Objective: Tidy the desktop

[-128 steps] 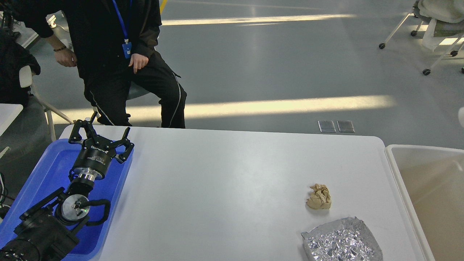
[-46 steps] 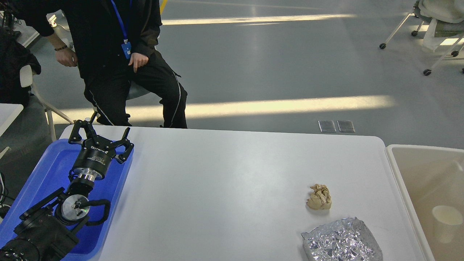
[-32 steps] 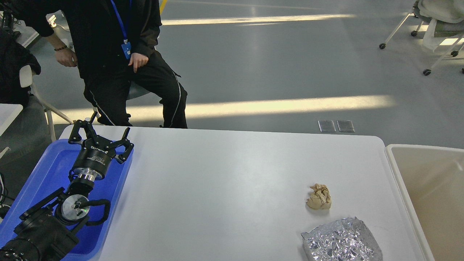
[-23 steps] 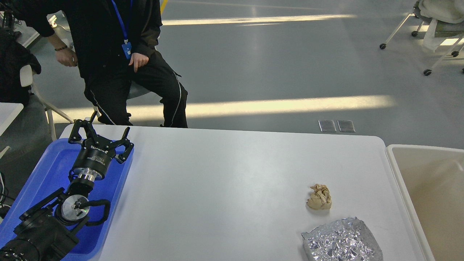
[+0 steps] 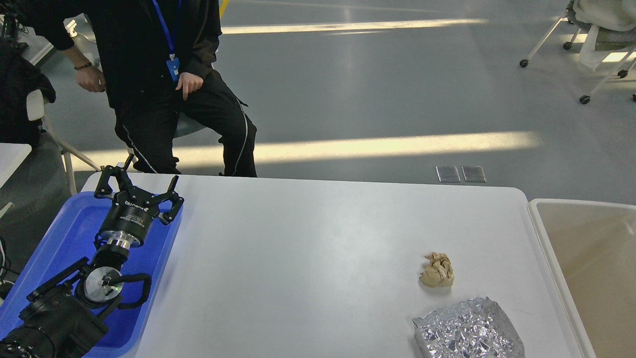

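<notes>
**Bench layout with left end effector over the tray**

The bench (image 5: 308,258), a wide white top with rounded corners, fills the lower part of the head view. On its right portion lies a crumpled tan paper wad (image 5: 437,271); just nearer the robot, apart from the wad, sits a crinkled foil sheet (image 5: 468,330) with upturned edges, cut off by the lower frame edge. The middle of the bench is bare.

At the bench's left end rests a blue tray (image 5: 64,233). The left end effector (image 5: 138,191) hangs over the tray's far right corner, its two fingers spread wide and holding nothing; the black arm behind it covers much of the tray floor. The right end effector is out of view.

Beside the bench's right edge stands a white-rimmed beige bin (image 5: 539,233); the part of its interior in view holds nothing.

Beyond the far left corner sits a person in black clothing (image 5: 164,84) wearing a blue lanyard. Wheeled chairs (image 5: 591,54) stand at the upper right on the grey floor.
</notes>
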### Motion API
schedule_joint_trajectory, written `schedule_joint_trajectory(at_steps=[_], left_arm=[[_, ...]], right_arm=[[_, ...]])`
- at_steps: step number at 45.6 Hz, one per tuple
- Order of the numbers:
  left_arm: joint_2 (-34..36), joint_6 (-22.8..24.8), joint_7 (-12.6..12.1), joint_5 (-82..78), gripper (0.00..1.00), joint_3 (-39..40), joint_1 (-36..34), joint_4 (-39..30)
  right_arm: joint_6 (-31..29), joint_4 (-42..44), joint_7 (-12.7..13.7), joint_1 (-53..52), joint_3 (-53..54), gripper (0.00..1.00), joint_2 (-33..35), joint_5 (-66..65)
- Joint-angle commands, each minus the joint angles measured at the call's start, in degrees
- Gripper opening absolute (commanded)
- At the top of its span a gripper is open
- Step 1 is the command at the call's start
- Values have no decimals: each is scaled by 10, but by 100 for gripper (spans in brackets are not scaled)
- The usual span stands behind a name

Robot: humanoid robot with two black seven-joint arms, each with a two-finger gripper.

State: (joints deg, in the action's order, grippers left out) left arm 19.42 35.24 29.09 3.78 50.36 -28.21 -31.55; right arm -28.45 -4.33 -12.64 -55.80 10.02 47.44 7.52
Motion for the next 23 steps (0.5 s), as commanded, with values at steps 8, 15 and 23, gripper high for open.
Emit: schedule_joint_trajectory(at_steps=[8, 15, 23], left_arm=[[0, 0, 0, 0, 100, 0, 0, 0], [0, 0, 0, 0, 100, 0, 0, 0], [0, 0, 0, 0, 100, 0, 0, 0]], right_arm=[[-29, -196, 0, -163, 8, 100, 80, -5], [115, -460, -3, -153, 48, 100, 169, 1], [233, -573, -48, -96, 76, 100, 187, 3]])
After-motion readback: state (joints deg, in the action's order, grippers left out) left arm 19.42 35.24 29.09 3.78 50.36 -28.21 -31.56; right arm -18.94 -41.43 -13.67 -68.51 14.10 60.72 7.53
